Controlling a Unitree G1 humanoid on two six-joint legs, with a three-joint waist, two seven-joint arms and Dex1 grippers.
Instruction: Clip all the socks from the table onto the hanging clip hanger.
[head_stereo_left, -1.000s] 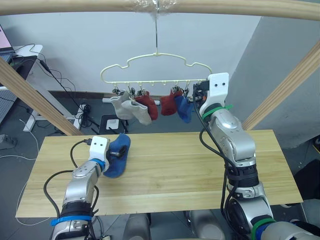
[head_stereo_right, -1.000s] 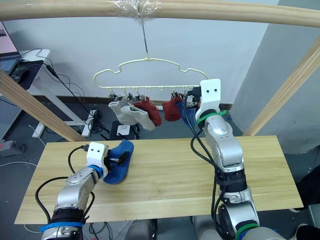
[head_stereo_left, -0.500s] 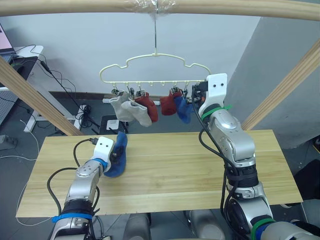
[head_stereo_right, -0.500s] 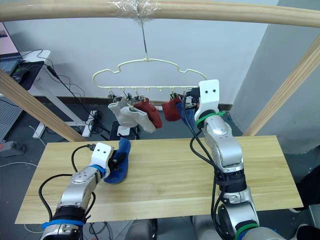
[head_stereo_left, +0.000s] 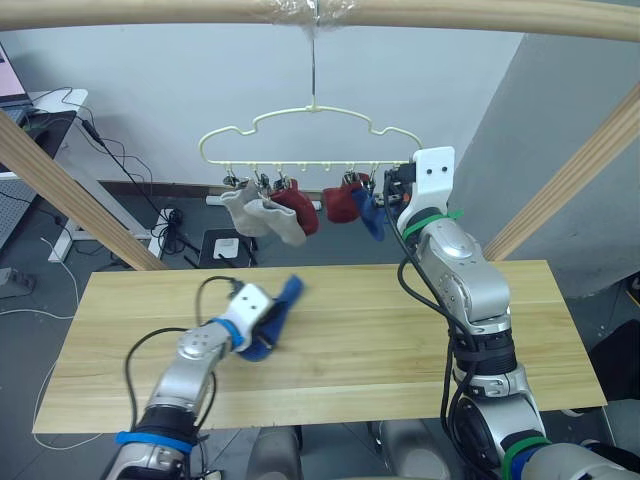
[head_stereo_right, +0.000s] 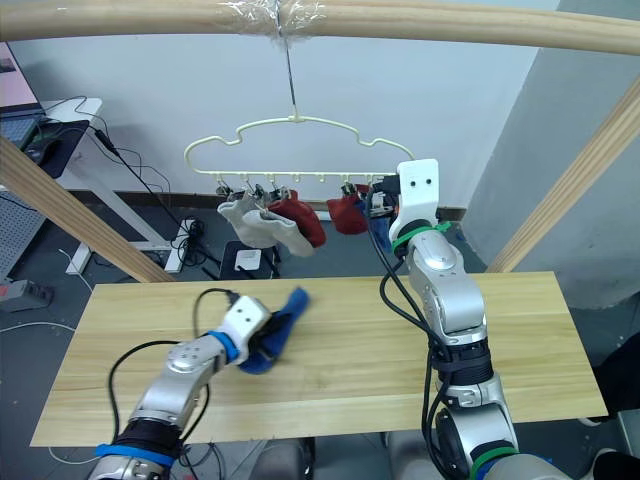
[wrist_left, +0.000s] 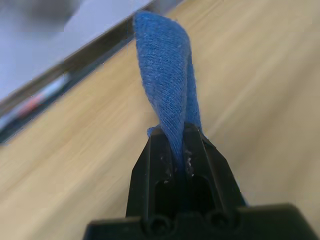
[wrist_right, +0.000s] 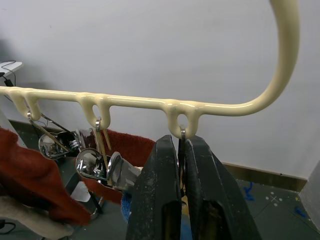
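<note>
Across the lower half of the left eye view lies the table (head_stereo_left: 400, 340), its light planks running nearly edge to edge. Along the top of the frame runs a thick wooden pole (head_stereo_left: 150, 10), and from its middle hangs the clip hanger (head_stereo_left: 310, 135), a pale-yellow cloud outline in the upper centre. Five socks hang from its clips: two grey socks (head_stereo_left: 262, 215) at the left, a rust-red sock (head_stereo_left: 298, 205) just beside them, then another rust-red sock (head_stereo_left: 342, 203) touching a hanging blue sock (head_stereo_left: 368, 213) at the right.

At the hanger's right end, upper right of centre, the right gripper (wrist_right: 181, 175) is up at the wire. Its jaws are pressed together around the thin metal stem of the end clip (wrist_right: 182, 134), which hangs from the last loop of the hanger.

Left of centre in the lower part of the frame, the left gripper (wrist_left: 177, 150) is over the table. Its jaws are closed on the sixth sock, a blue sock (head_stereo_left: 277, 315), whose free end stands up from the fingers, off the planks.
</note>
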